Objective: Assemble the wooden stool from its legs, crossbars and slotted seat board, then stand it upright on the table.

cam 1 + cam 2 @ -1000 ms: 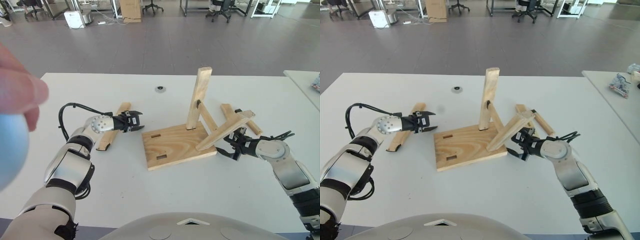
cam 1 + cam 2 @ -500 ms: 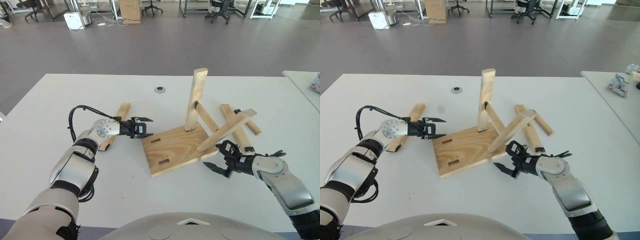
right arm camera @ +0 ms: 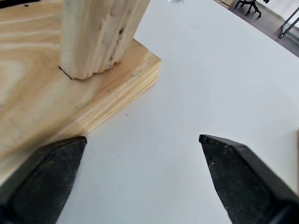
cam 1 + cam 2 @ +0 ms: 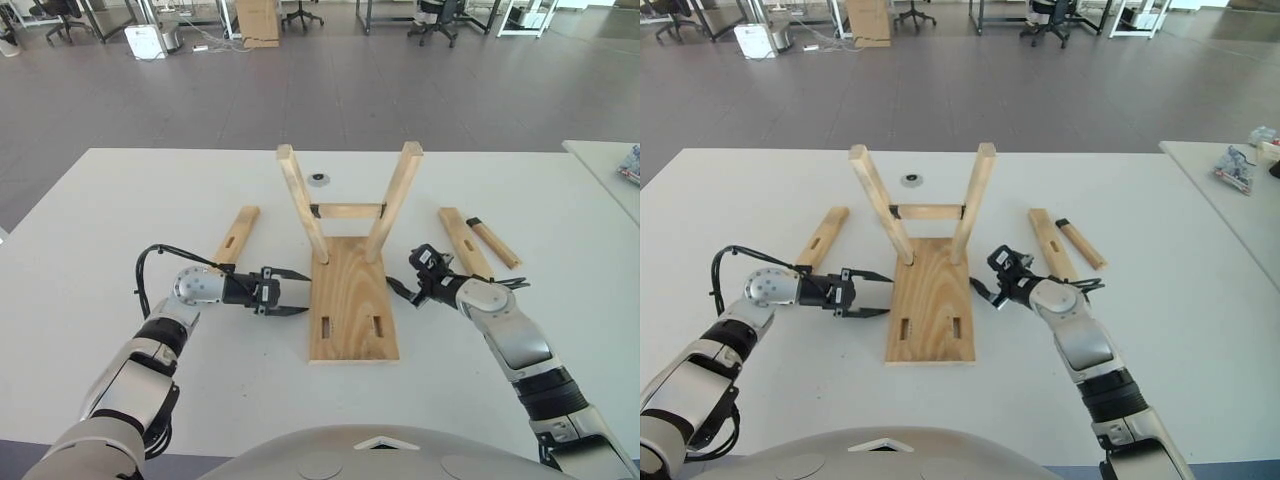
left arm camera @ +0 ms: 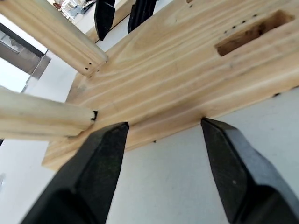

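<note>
Seat board point(image 4: 353, 300) lies flat in the middle of the white counter point(image 4: 120, 200), long side running away from us. Two legs stand in the slots at its far end and splay outward: left leg point(image 4: 302, 203) leans to the left, right leg point(image 4: 393, 200) leans to the right. A crossbar point(image 4: 348, 211) joins them partway up. We see two open slots point(image 4: 325, 325) in the near end of the board.

Left jaws sit low over the counter at the board's left long edge, part open and holding nothing. In the left wrist view the two dark fingers point(image 5: 100, 163) frame the board's edge, with the tips just beside the wood. We cannot tell whether they touch it.

Right jaws are at the board's right edge, near the foot of the right leg, spread wide and also empty. In the right wrist view the fingers point(image 3: 243, 172) sit on either side of the board's corner, one over bare counter.

A loose leg point(image 4: 233, 235) lies flat to the left of the stool, well apart from it. A second loose leg point(image 4: 462, 242) lies to the right, with a short crossbar point(image 4: 495, 243) just beside it on the right. A small round disc point(image 4: 319, 178) rests on the counter behind the standing legs.
</note>
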`<state>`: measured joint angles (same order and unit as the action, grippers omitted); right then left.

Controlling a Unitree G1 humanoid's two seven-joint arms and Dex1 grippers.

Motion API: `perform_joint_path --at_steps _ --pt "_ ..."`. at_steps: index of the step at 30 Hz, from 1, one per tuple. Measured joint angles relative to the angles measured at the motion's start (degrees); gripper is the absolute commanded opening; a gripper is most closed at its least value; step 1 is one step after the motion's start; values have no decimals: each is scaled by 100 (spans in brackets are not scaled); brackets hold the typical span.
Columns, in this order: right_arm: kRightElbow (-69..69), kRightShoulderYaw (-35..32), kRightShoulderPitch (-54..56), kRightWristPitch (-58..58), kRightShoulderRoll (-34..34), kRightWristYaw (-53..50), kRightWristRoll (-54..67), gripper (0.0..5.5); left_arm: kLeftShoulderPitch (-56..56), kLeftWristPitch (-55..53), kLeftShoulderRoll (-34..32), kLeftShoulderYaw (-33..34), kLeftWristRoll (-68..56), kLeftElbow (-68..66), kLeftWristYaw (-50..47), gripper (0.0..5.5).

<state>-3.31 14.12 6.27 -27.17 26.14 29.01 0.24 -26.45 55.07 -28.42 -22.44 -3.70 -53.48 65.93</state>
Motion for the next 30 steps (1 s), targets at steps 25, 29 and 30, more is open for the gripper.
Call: perform_joint_path --at_steps 25,29,30 --pt "605 -2692 148 -223 55 -1224 599 451 2676 -6381 624 3319 -2720 5642 -4199 287" --pt "1873 -2613 660 562 617 -950 295 451 2591 -6317 830 3270 -2492 5629 -4247 287" --pt "2120 -2582 736 663 688 -867 279 451 2591 -6309 871 3267 -2479 5624 -4246 287"
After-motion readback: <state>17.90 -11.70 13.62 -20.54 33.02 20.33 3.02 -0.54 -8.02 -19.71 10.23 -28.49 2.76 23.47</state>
